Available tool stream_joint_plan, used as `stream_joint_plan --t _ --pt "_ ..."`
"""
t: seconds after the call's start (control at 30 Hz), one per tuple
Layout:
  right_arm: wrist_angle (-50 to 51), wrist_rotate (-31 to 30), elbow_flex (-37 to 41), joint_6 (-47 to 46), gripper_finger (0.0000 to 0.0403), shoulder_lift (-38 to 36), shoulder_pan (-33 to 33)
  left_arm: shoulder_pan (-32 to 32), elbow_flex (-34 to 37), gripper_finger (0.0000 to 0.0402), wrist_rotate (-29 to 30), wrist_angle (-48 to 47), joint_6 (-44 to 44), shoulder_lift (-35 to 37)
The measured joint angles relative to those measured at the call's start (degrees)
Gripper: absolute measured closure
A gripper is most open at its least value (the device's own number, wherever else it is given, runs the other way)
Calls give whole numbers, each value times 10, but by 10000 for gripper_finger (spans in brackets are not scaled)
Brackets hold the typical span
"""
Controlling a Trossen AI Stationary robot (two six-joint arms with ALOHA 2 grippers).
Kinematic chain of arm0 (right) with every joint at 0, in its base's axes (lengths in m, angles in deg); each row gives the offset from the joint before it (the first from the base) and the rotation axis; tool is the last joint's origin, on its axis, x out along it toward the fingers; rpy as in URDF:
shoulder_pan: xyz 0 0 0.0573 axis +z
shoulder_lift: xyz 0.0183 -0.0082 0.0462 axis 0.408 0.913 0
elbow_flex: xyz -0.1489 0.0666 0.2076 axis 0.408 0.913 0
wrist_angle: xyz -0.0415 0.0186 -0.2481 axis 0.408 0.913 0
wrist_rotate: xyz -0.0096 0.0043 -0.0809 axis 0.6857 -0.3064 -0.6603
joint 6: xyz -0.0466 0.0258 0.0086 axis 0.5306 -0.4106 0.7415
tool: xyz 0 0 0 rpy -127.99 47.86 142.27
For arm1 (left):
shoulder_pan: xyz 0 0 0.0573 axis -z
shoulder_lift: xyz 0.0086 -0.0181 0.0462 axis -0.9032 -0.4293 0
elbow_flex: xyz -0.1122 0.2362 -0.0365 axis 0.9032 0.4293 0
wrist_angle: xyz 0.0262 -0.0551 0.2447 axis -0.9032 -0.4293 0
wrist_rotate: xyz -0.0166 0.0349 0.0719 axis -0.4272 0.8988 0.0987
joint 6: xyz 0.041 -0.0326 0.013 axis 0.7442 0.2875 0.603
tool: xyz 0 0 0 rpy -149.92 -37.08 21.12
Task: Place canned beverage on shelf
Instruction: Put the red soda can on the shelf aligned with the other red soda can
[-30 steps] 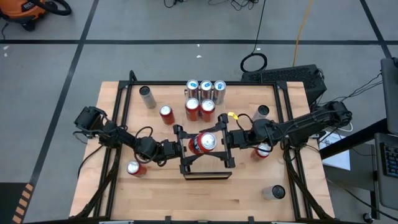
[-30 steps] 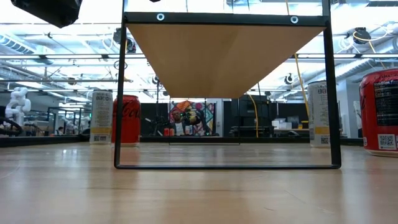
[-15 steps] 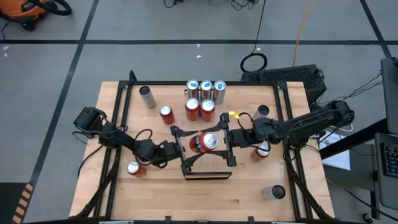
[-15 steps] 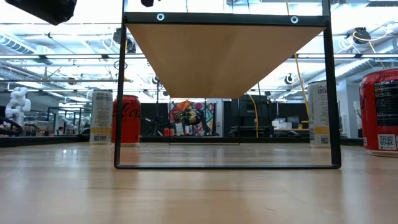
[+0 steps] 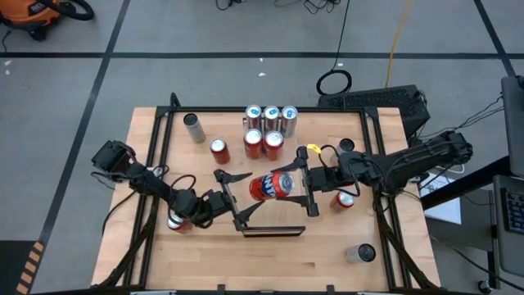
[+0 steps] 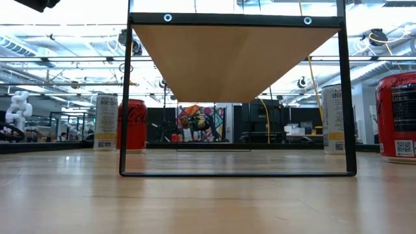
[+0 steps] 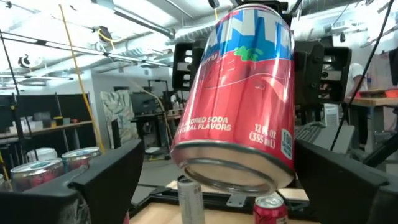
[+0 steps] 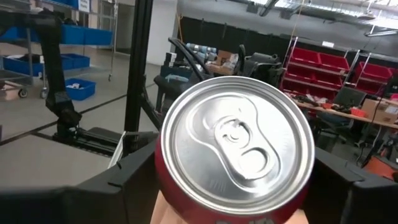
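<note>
Your right gripper (image 5: 296,182) pinches the red can (image 5: 273,186) (tilted, seemingly above the shelf (image 6: 235,62)); your left gripper (image 5: 233,199) is spread wide beside it.

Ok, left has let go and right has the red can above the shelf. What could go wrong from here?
The red can hangs tilted in the right gripper alone, so set down like this on the shelf it could tip or roll off. The open left gripper sits close beside it; a swing either way might clip the can.

Left pincer (image 5: 235,199) agape, right pincer (image 5: 304,186) clamped.
</note>
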Motion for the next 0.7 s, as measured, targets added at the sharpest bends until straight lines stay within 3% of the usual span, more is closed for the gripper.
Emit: stream_joint_plan --t 0.43,0.7 --pt "20 6 0 0 128 1 0 10 0 8 4 -57 -31 0" --pt "29 1 0 0 128 1 0 14 0 8 40 -94 -67 0"
